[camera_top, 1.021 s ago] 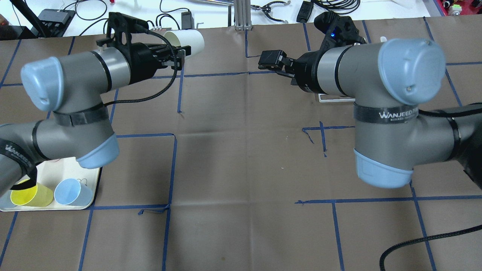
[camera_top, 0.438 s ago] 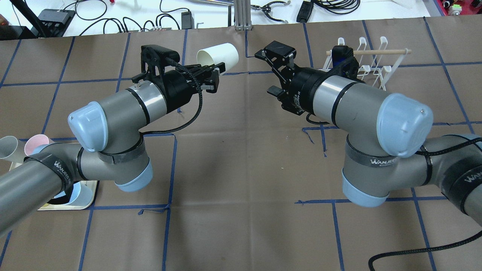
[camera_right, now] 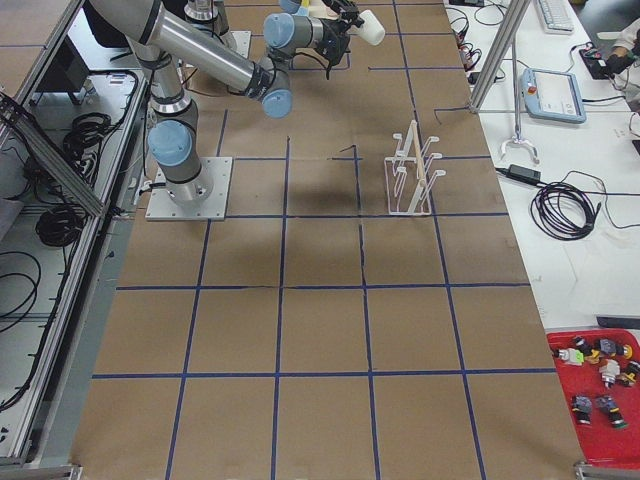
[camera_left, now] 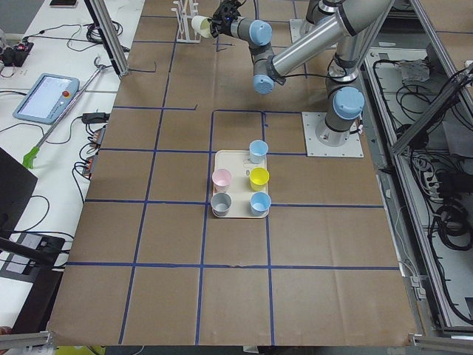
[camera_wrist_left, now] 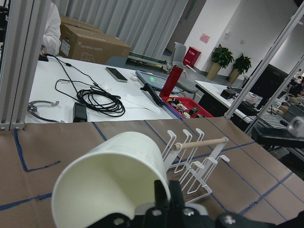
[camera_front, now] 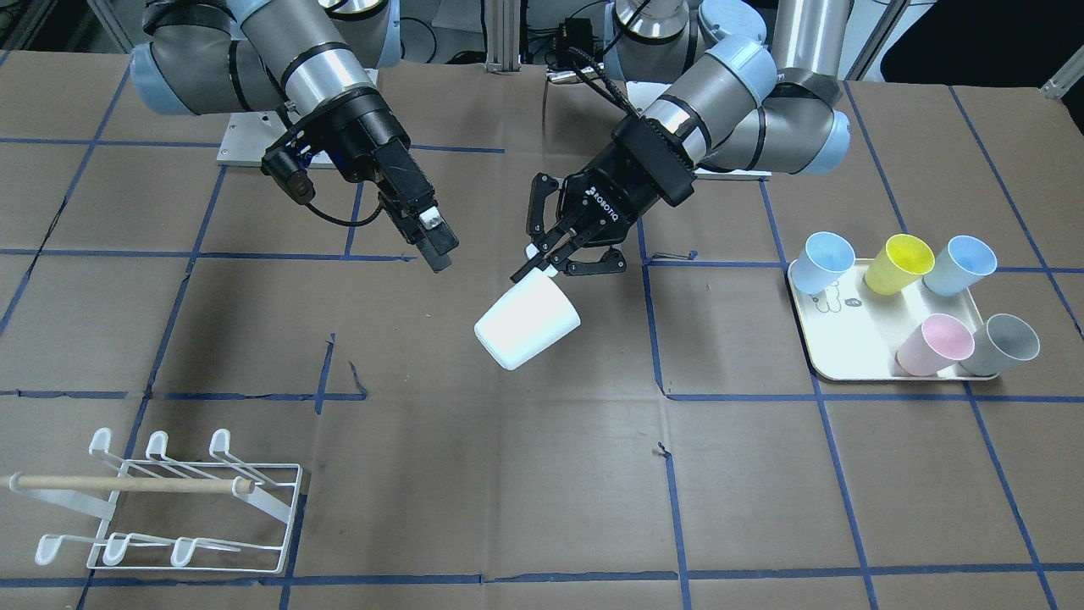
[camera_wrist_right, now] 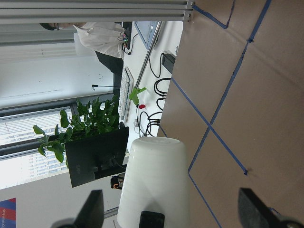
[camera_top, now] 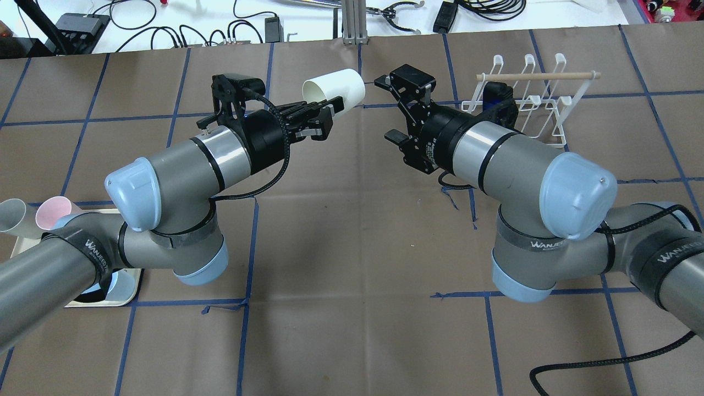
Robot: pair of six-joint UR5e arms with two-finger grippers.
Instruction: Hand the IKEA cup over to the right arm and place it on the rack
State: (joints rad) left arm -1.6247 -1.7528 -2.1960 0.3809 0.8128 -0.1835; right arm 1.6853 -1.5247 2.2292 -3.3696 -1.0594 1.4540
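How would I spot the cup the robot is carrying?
Look over the middle of the brown table. There the left gripper pinches a white cup by its rim, tilted in mid-air; the other cups, pastel or grey, sit on a cream tray.

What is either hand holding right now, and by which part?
The left hand pinches the white cup by its rim; the right hand is open and empty.

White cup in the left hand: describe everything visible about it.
The plain white tapered cup looks like smooth plastic, with no handle and nothing inside. It is in the air above the brown paper-covered table, lying nearly on its side. Its mouth faces the left hand, which pinches its rim. Its closed base points toward the open right hand, which is apart from it. Nothing else touches it.
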